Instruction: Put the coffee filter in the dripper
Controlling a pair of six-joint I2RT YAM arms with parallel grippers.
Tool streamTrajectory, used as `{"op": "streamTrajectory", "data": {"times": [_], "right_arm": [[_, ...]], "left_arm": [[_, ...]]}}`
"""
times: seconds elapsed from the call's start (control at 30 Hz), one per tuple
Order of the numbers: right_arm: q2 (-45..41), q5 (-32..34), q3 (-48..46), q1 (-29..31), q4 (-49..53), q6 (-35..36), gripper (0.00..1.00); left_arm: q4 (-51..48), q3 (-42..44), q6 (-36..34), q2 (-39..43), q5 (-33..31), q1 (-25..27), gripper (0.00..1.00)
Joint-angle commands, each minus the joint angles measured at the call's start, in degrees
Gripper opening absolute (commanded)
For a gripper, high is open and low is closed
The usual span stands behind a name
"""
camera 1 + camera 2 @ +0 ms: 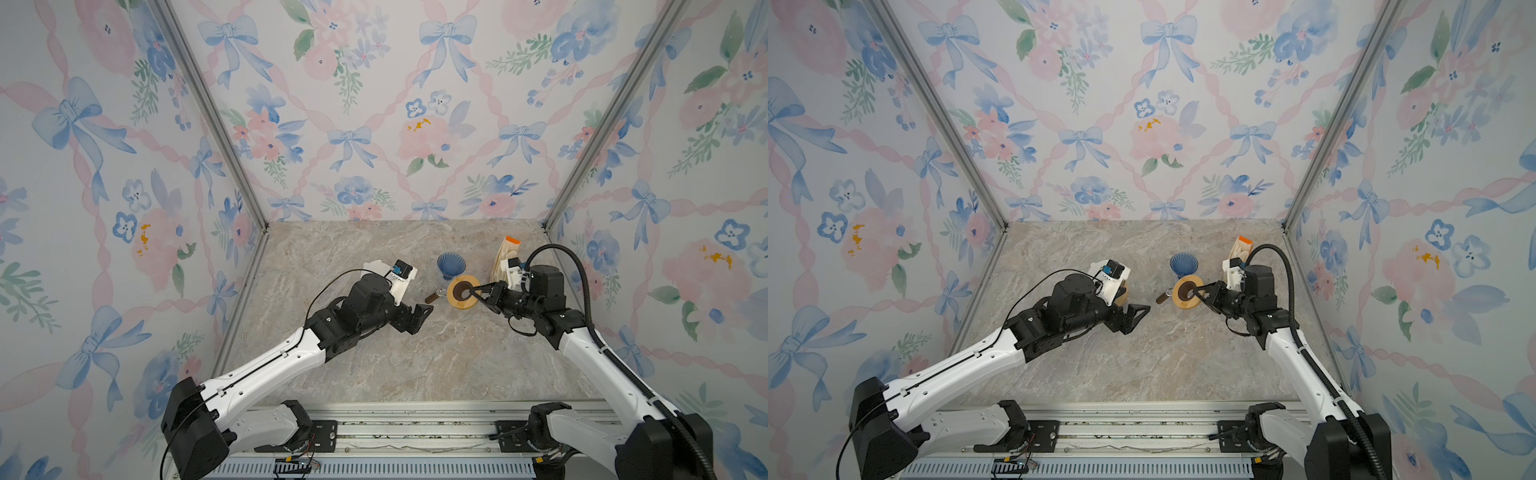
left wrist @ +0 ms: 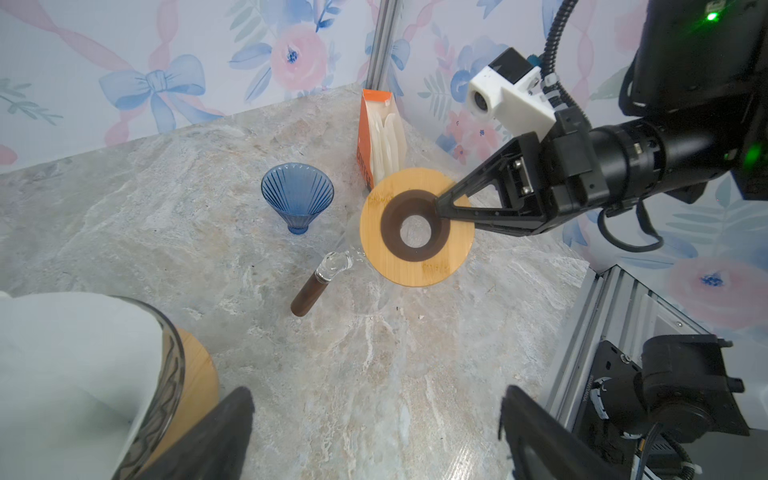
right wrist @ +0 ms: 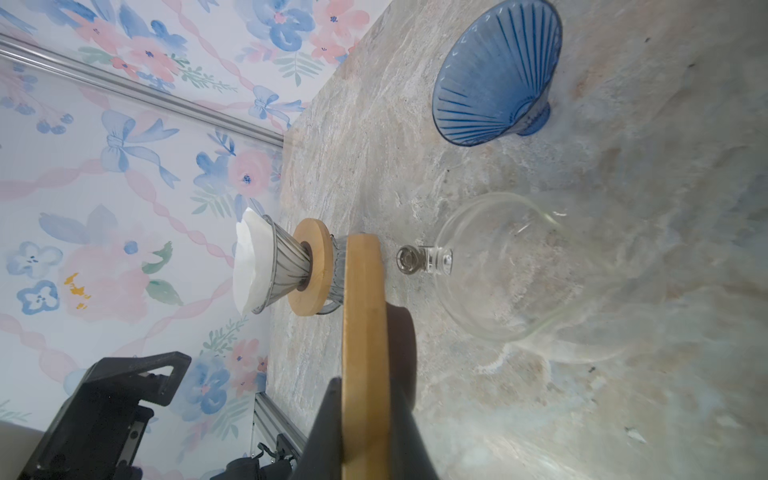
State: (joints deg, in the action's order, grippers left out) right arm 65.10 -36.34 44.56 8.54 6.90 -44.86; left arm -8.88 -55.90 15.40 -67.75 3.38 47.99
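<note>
Paper filters (image 2: pixel 386 137) stand packed on edge in the open orange box (image 2: pixel 364 137) at the back right corner of the marble table (image 1: pixel 374 353). One more white filter (image 3: pixel 249 262) already sits opened in the smoked glass dripper (image 3: pixel 286 257) on the left, its rim standing proud of the glass. The blue glass dripper (image 2: pixel 297 195) stands upright and empty between that set and the box. Neither gripper has a filter. The right gripper (image 2: pixel 442 205) is clamped across the thickness of a wooden ring (image 2: pixel 415 266) with a dark inner collar, held off the table above the clear glass carafe (image 3: pixel 498 266). The left gripper (image 2: pixel 376 419) hovers just beside the filtered dripper, jaws wide apart with nothing between them. A filter should handle as almost weightless, thin and floppy — it will crease or tear rather than resist, and neighbours in the box may cling and come out together. The likely hold is a light pinch on the free upper edge of the outermost sheet, drawn straight up. The glass cones look hard, slick and breakable, so any push to seat the paper should be gentle.
</note>
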Motion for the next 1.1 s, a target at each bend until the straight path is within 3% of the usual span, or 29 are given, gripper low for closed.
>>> {"op": "streamTrajectory", "data": {"times": [0.0,0.3,1.07], "right_arm": [[2.2,-2.9,3.2,-0.6,-7.2,-4.6,0.00],[5.7,-0.3,3.1,-2.2,-7.9,-6.0,0.00],[11.8,-1.7,-0.7,-3.5,-10.1,-7.4,0.05]], "left_arm": [[0.1,-2.1,-2.7,-1.7,-1.0,-0.2,0.94],[1.2,-2.7,-3.3,-3.8,-0.2,-0.9,0.94],[1.2,-3.5,-2.8,-6.0,0.8,-1.6,0.94]]}}
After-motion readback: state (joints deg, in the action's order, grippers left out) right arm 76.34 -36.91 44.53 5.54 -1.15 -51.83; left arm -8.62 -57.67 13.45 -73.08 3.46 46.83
